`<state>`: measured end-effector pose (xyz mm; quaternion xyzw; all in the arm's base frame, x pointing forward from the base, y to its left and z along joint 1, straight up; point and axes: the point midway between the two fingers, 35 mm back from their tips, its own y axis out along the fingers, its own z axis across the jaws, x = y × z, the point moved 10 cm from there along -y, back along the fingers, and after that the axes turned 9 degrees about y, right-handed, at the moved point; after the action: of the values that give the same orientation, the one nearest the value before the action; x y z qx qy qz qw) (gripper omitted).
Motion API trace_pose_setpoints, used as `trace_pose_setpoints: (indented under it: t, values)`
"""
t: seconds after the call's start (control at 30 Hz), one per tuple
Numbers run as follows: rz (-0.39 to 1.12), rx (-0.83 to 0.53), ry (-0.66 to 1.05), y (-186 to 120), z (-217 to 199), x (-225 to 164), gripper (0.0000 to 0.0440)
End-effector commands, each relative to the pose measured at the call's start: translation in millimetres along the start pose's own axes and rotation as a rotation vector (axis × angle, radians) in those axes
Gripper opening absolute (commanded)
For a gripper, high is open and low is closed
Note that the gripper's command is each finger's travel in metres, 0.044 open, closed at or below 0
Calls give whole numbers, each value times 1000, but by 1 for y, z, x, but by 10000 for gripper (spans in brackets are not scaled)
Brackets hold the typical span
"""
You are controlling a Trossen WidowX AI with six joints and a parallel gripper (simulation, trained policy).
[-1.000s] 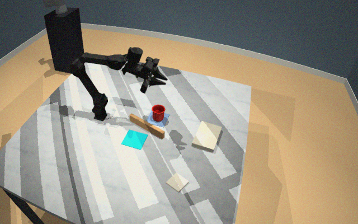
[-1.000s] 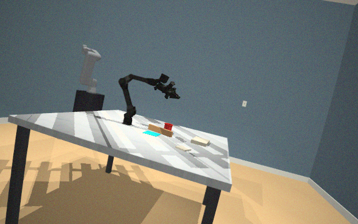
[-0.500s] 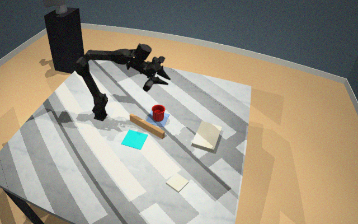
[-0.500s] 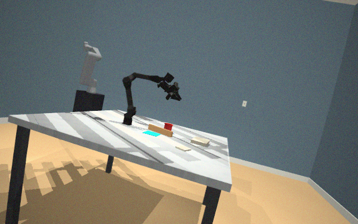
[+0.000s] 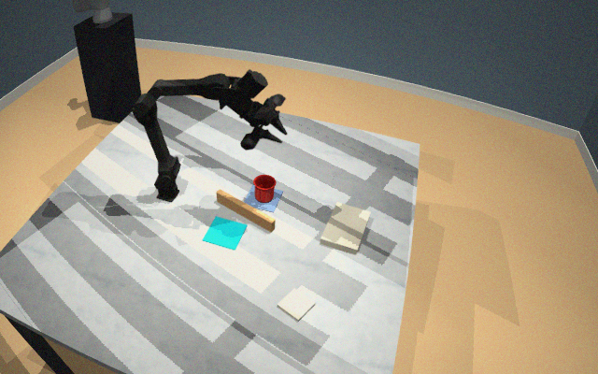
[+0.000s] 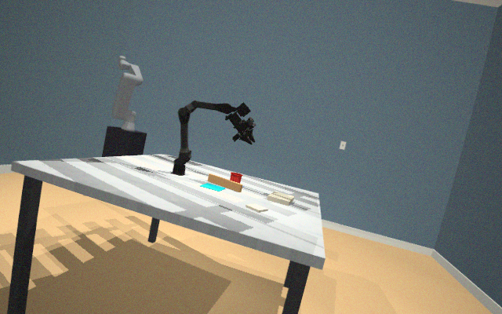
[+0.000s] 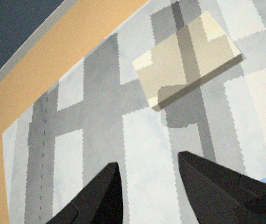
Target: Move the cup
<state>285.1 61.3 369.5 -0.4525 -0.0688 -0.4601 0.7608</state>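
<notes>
The red cup [image 5: 264, 191] [image 6: 235, 178] stands upright on the blue pad [image 5: 271, 207]. The marbles cannot be made out. A corner of the blue pad shows at the right edge of the wrist view [image 7: 265, 181]; the cup is outside that view. The cyan pad [image 5: 225, 233] [image 6: 212, 188] lies bare on the other side of the wooden bar. My gripper [image 5: 283, 137] [image 6: 252, 143] [image 7: 148, 166] is partly open, with nothing between the fingers. It hangs high above the table, well above the cup, and points obliquely downward.
The wooden bar [image 5: 246, 211] [image 6: 224, 183] stands on the table between the two pads. A thick beige block [image 5: 346, 228] [image 6: 281, 198] [image 7: 179, 60] lies to the right of the cup. A small cream tile [image 5: 297, 303] [image 6: 256, 207] lies nearer the front of the table.
</notes>
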Motion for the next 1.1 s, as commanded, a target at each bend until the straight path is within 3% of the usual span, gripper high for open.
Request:
trace_pose_setpoints:
  t: [0.0,0.6,1.07]
  values:
    - [46,-32,45,5,4,-1,132]
    - [212,-251,208,28,10,-7,117]
    - [322,-464,246,55,-1,-18,140]
